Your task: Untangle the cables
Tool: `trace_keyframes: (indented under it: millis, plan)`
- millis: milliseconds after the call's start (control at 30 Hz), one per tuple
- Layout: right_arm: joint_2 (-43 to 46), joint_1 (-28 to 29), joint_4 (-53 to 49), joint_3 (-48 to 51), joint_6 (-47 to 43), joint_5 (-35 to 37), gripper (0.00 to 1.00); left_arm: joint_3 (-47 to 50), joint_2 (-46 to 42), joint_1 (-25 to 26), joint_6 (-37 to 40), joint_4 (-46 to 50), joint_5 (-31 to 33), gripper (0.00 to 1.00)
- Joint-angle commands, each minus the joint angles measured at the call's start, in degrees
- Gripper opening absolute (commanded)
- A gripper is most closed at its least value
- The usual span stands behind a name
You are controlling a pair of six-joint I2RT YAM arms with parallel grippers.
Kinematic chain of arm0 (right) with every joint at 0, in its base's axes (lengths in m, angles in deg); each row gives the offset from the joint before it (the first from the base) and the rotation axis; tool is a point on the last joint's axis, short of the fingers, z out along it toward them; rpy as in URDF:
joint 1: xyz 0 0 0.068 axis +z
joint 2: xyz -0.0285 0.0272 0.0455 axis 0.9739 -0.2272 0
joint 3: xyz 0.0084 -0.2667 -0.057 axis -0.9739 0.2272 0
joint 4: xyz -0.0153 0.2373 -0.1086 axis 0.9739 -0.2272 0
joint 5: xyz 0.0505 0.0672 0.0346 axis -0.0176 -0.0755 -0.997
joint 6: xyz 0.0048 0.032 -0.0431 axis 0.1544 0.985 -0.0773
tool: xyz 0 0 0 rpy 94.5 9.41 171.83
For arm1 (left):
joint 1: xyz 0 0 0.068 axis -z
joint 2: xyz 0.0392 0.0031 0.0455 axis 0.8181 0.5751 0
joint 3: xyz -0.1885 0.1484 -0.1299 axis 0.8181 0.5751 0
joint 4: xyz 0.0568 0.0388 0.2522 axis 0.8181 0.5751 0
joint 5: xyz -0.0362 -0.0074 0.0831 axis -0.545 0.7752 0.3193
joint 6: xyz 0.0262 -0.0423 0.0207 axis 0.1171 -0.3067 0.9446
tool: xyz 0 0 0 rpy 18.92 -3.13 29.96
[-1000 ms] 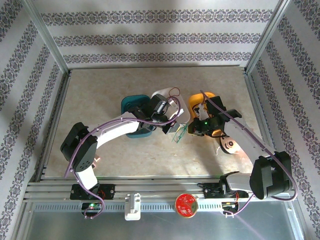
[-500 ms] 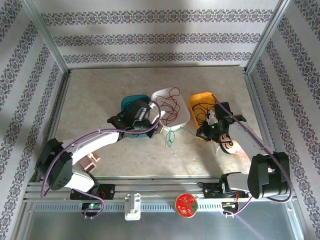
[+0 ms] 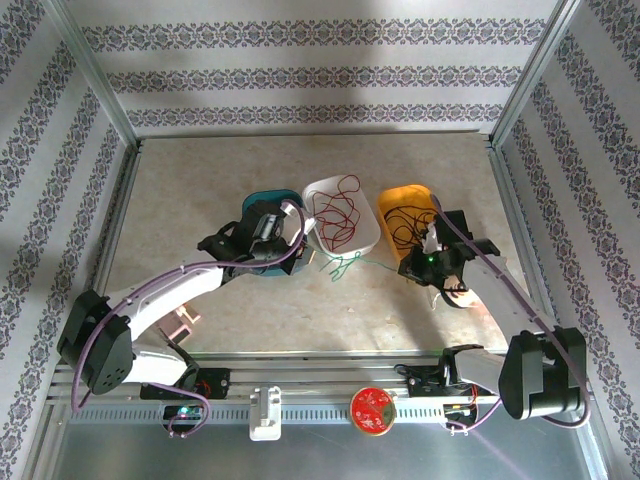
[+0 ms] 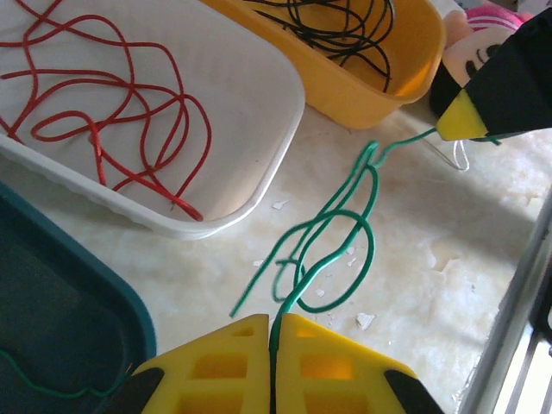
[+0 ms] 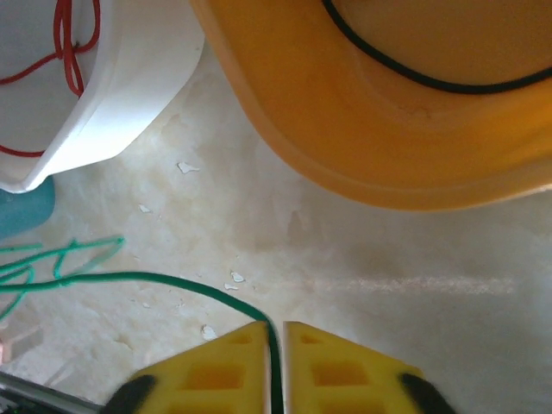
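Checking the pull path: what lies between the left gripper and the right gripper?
The green cable, looped over bare tabletop, runs from left gripper to right gripper; the left wrist view shows it.

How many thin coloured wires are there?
3. The red wire lies in the white tray, the black wire in the orange tray, and the green wire on the table, pinched by the left gripper and right gripper. More may be hidden.

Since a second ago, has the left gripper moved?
Yes. The left gripper, holding the green cable, has pulled back left, off the white tray toward the teal tray.
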Motion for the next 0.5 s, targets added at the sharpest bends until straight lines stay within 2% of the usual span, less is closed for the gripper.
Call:
trace_keyframes:
  millis: [0,133,267,367,467]
  plan:
    - [3.59,2.00,0.83,0.38,-0.25,4.24,0.35,-4.06,1.55,0.72,1.51,3.16,-2.59,0.00]
    - [7.61,8.55,2.79,-2.32,-2.25,7.79,0.43,-7.11,5.45,2.89,2.68,5.94,-4.56,0.00]
    - [8.51,15.29,5.36,-4.11,-5.99,7.13,0.44,-7.76,7.37,3.76,2.43,5.24,-4.94,0.00]
    - [5.93,19.19,6.04,-5.25,-8.28,3.95,0.44,-8.04,7.94,3.93,2.05,4.57,-5.31,0.00]
    - [1.45,20.39,6.95,-6.06,-7.89,3.25,0.44,-8.64,8.26,4.03,2.28,4.86,-5.73,0.00]
